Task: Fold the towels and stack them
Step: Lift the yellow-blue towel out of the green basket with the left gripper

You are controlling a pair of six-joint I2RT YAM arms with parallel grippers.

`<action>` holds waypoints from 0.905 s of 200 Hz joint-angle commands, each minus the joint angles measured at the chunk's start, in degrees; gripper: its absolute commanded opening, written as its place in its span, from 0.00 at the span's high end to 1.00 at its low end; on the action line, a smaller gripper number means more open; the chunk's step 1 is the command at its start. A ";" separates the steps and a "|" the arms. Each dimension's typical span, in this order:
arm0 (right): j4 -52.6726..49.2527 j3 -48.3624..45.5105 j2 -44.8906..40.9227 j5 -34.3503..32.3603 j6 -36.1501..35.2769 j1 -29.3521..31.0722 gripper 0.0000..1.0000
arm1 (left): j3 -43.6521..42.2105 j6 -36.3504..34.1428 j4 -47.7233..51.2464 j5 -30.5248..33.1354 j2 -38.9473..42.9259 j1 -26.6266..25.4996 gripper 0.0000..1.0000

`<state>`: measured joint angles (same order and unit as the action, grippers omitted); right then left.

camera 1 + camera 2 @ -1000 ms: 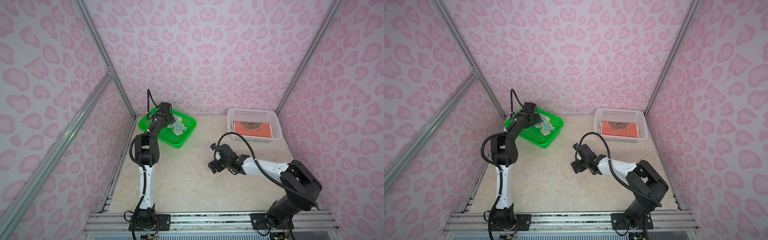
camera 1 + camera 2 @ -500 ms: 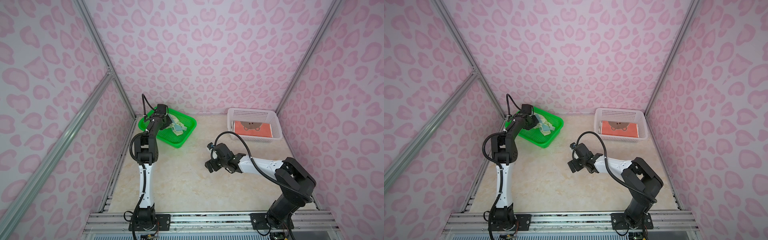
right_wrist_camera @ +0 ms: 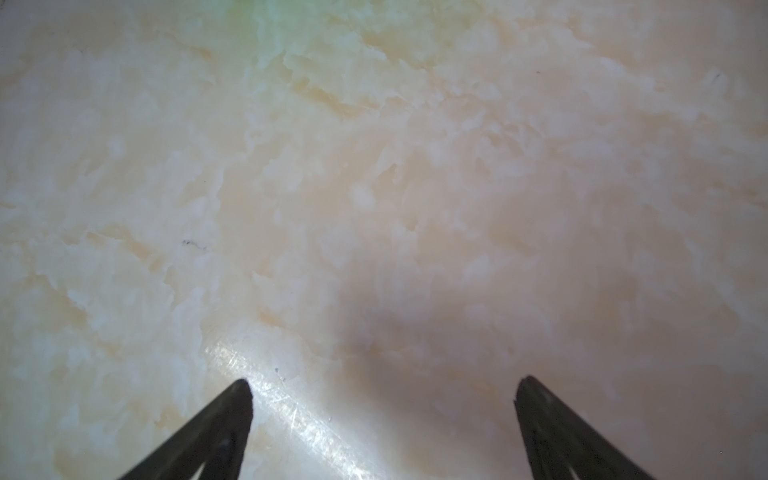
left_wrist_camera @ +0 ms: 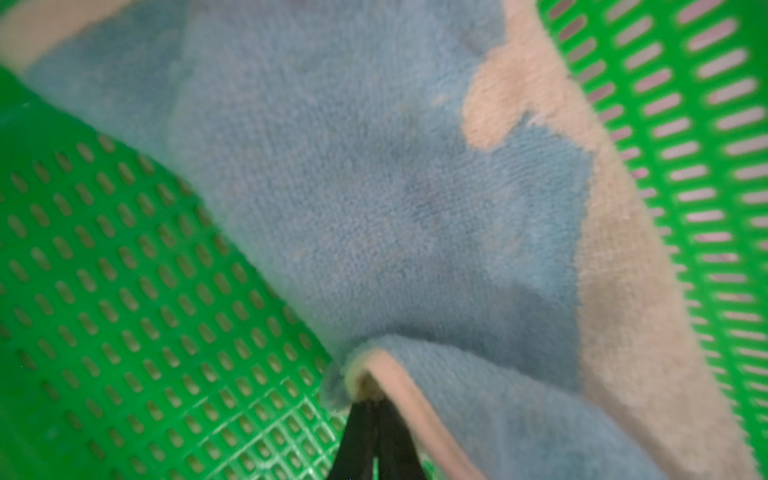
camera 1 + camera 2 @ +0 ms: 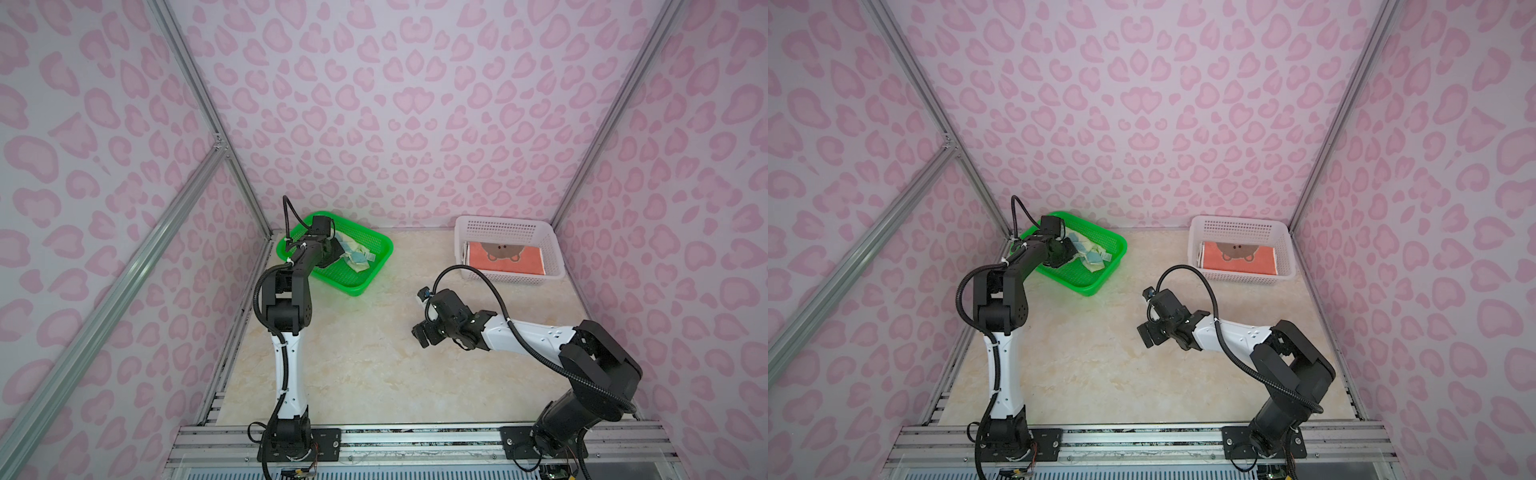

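Note:
A crumpled cream towel with blue print (image 5: 354,254) (image 5: 1091,254) lies in the green basket (image 5: 365,287) (image 5: 1096,287) at the back left. My left gripper (image 5: 332,254) (image 5: 1068,253) reaches into that basket and is shut on the towel's hemmed corner. In the left wrist view the black fingertips (image 4: 374,401) pinch the cream edge, and the blue-printed towel (image 4: 374,187) spreads beyond them. A folded orange towel with a brown bear (image 5: 505,259) (image 5: 1239,258) lies flat in the white basket (image 5: 503,226) (image 5: 1237,226). My right gripper (image 5: 422,334) (image 5: 1146,334) (image 3: 384,386) hangs open and empty over the table.
The beige marbled tabletop (image 5: 374,361) (image 3: 374,187) stretches between the two baskets. Pink patterned walls close in the back and both sides. An aluminium rail (image 5: 415,436) carries both arm bases along the front edge. The green basket's perforated floor (image 4: 124,311) fills the left wrist view beside the towel.
The left gripper has dipped into the green basket and gone from open to shut on the towel's corner. The right arm has drifted slightly toward the middle, still open.

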<state>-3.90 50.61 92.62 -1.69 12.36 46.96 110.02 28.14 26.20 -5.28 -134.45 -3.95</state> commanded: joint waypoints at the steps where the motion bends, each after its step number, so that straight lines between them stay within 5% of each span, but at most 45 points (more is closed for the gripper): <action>1: 0.83 -0.46 0.01 -0.68 0.12 0.15 0.02 | -2.08 -0.37 -3.62 -0.86 14.98 -0.03 0.98; 181: 0.03 1.36 1.65 -0.83 -1.02 0.41 0.02 | -5.06 -3.52 -3.55 -8.69 21.10 -1.72 0.98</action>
<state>-4.25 51.88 93.76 -1.69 11.75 47.29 105.47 26.57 23.27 -11.94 -116.81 -4.95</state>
